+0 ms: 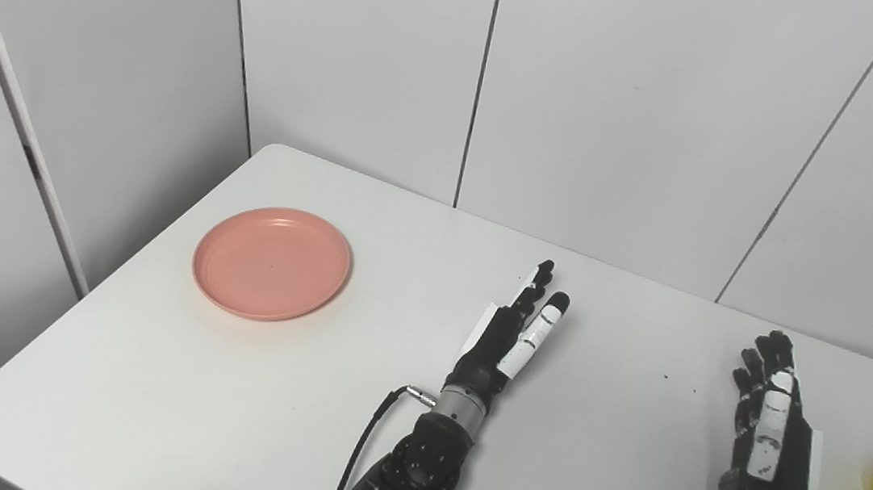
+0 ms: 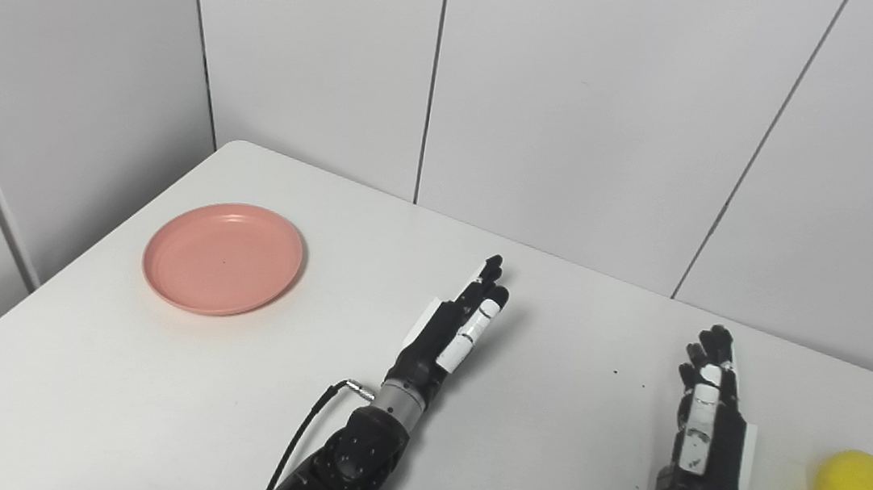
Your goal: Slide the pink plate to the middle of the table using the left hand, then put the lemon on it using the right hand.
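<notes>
Hands (image 2: 453, 330) (image 2: 704, 435) spread, empty. Plate (image 2: 222, 257) at ten o'clock, untouched; careless push risks sending it off the counter (image 2: 545, 451) edge.

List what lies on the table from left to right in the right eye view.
plate → left hand → right hand → lemon

Plate (image 1: 271, 263) far left, lemon (image 2: 855, 488) far right.
</notes>
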You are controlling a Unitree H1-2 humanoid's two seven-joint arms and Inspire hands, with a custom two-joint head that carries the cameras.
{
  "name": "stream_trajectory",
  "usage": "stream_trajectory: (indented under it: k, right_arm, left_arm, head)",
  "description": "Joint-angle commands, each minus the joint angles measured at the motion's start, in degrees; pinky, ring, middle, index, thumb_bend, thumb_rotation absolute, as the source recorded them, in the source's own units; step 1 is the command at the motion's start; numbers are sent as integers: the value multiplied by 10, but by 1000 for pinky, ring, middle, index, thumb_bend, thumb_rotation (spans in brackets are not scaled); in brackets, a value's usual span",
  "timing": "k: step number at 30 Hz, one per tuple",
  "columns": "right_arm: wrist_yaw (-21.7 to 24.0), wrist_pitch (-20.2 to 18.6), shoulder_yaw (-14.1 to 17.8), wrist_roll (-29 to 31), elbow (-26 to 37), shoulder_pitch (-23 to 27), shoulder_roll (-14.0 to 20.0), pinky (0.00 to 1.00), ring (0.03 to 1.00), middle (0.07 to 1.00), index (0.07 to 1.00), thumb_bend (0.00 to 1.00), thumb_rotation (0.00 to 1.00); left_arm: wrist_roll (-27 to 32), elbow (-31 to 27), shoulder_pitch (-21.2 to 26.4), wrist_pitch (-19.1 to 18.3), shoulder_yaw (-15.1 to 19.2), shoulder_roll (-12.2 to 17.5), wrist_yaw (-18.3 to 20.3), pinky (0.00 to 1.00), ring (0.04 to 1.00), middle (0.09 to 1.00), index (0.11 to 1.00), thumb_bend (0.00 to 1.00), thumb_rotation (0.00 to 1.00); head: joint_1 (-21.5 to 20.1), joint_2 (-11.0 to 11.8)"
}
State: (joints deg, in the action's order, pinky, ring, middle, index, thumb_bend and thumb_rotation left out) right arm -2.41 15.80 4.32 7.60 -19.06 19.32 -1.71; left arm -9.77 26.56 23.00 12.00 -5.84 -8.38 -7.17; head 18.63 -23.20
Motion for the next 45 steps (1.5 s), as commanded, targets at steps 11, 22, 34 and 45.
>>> stream_trajectory:
  k: [11,22,34,45]
  right_arm:
    - [10,30,1,0,-25,-16,3,950,931,929,914,684,901]
    - [12,29,0,4,-23,-19,2,960,941,937,921,697,912]
    - [11,32,-1,0,-26,-20,2,965,947,943,933,710,922]
    - [9,28,0,-4,-19,-23,3,964,948,946,931,695,940]
  left_arm:
    - [-2,-13,-5,25,27,2,-48,991,984,982,980,602,1000]
    - [-19,-28,21,109,40,34,-69,954,938,946,945,566,1000]
    - [-37,-148,25,39,85,70,-94,787,798,809,802,579,1000]
    - [-40,-163,31,28,129,123,-115,788,781,782,777,604,1000]
  head:
    - [-3,4]
    - [-3,9]
    - [-1,10]
    - [-4,7]
